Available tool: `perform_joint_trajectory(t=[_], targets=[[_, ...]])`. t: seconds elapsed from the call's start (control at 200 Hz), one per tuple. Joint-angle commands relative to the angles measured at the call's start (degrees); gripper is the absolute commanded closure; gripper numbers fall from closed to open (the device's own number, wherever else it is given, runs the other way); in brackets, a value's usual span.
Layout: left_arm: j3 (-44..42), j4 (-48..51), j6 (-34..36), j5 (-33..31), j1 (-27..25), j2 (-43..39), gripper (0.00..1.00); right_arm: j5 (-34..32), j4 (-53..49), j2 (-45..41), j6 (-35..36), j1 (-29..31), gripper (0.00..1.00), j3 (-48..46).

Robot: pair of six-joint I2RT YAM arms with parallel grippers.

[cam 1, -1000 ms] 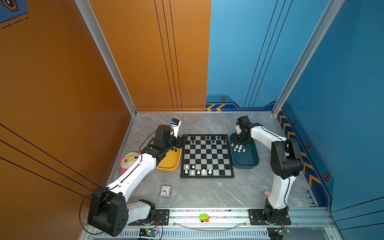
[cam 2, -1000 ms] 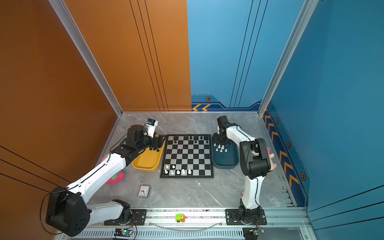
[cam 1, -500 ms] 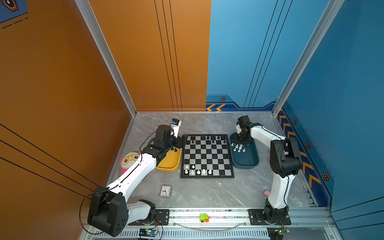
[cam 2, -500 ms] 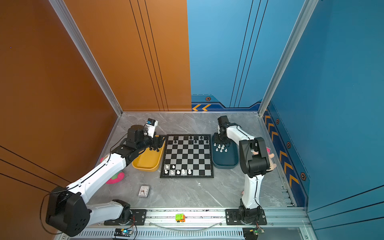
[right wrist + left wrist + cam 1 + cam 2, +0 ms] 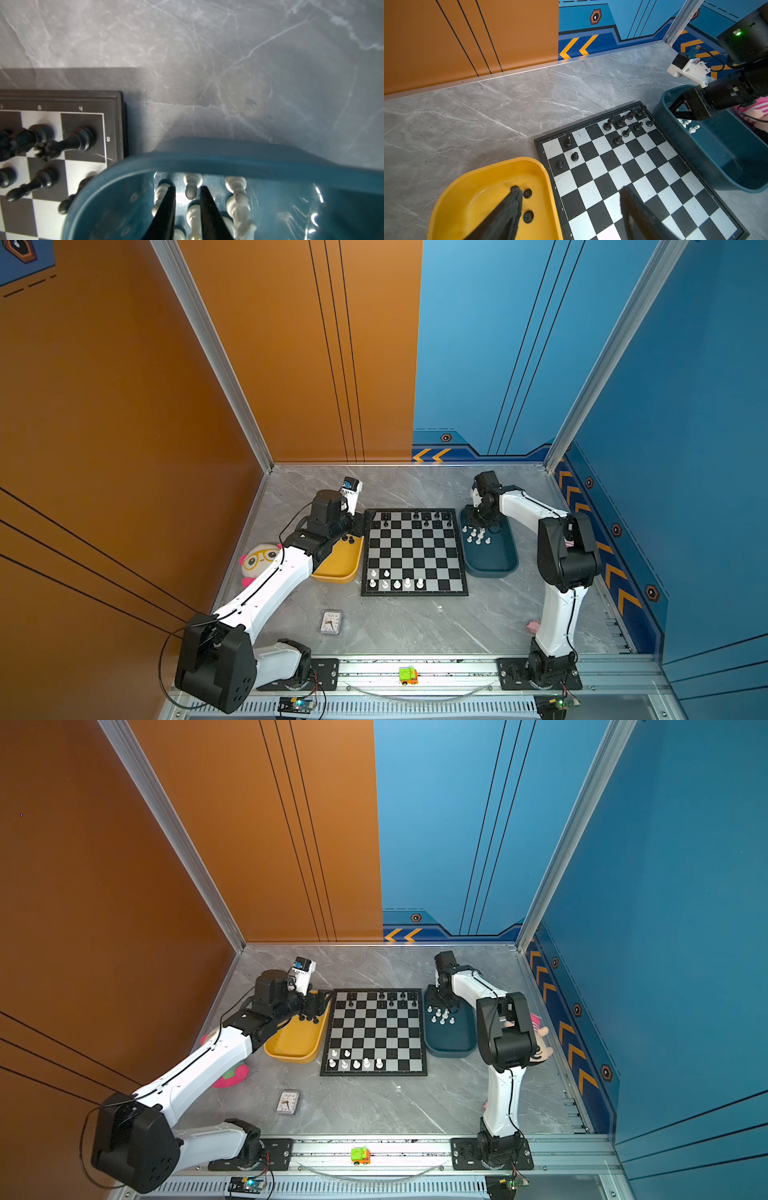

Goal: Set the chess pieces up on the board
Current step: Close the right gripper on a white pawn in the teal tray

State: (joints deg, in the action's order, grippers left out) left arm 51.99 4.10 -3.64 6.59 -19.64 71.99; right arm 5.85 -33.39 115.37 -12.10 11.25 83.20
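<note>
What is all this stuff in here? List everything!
board: one, black and silver-grey, centre.
black chess pieces: about eleven, board's far rows; at least three, yellow tray.
white chess pieces: seven, board's near rows; a cluster, teal tray.
yellow tray: one, left of board.
teal tray: one, right of board.
white-yellow plush: one, beside yellow tray.
pink-striped plush: one, behind right arm.
clock: one, small, before board.
toy car: one, green, front rail.
pink toy: one, by right arm's base.
left gripper: black, open, spanning yellow tray and board.
right gripper: black, around a white piece, grip unclear.
</note>
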Motion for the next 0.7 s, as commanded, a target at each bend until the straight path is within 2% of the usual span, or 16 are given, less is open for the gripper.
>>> perform_joint_trajectory(t=[0.0,0.32,0.696], targets=[[-0.5,-0.41,1.25,-0.88,-0.66,-1.18,0.24,0.07,0.43,1.17,-0.88,-0.26,0.77,1.44],[-0.47,-0.49,1.27,-0.88,-0.66,-1.12,0.24,-0.03,0.43,1.43,-1.16,-0.42,0.81,1.63],[-0.39,-0.4,1.49,-0.7,-0.67,-1.14,0.24,0.02,0.43,1.76,-1.43,-0.52,0.81,2.16]])
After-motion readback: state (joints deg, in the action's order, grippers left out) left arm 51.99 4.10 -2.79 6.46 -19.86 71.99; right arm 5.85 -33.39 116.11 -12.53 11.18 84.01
